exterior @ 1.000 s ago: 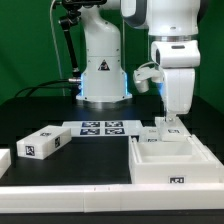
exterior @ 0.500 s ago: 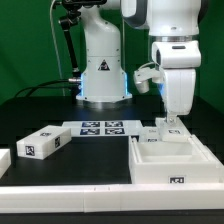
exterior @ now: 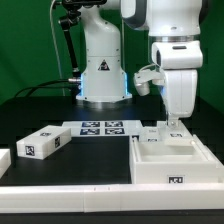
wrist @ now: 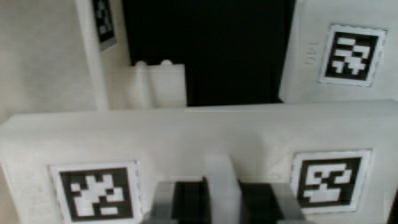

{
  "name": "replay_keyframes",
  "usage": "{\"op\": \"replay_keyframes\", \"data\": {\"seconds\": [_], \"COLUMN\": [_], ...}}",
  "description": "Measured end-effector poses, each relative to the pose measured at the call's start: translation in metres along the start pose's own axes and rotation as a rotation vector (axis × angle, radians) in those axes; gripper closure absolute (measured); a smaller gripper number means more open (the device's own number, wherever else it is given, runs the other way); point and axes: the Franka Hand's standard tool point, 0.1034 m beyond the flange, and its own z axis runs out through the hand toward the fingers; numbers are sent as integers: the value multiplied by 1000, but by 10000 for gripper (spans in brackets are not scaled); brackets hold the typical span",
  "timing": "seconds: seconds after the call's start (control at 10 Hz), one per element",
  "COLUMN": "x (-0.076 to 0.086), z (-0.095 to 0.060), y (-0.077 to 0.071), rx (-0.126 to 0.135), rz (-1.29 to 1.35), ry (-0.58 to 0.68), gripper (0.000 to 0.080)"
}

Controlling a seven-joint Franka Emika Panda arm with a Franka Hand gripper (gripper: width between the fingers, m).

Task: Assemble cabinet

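The cabinet's open-box shell (exterior: 172,168) lies at the exterior view's right, open side up. My gripper (exterior: 172,124) reaches straight down onto a separate tagged white part at its far side. In the wrist view the gripper (wrist: 226,196) has its two dark fingers (wrist: 187,202) close on either side of a white strip of that tagged part (wrist: 196,140), so it is shut on the part. A tagged drawer block (exterior: 40,143) lies at the exterior view's left, apart from the shell.
The marker board (exterior: 100,127) lies flat in the middle, in front of the robot base (exterior: 103,70). Another white part (exterior: 3,160) is cut off at the left edge. Beyond the gripped part, the wrist view shows a small upright white piece (wrist: 157,85) and a tagged panel (wrist: 352,55).
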Motion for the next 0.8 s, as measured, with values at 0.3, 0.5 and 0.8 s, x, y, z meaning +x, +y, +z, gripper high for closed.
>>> {"op": "replay_keyframes", "data": {"seconds": [0.3, 0.5, 0.8], "x": [0, 0, 3], "z": [0, 0, -1], "y": [5, 5, 15], "rx": [-5, -5, -13], "rz": [1, 1, 3], "ry": [4, 4, 10], "gripper": [731, 731, 731]}}
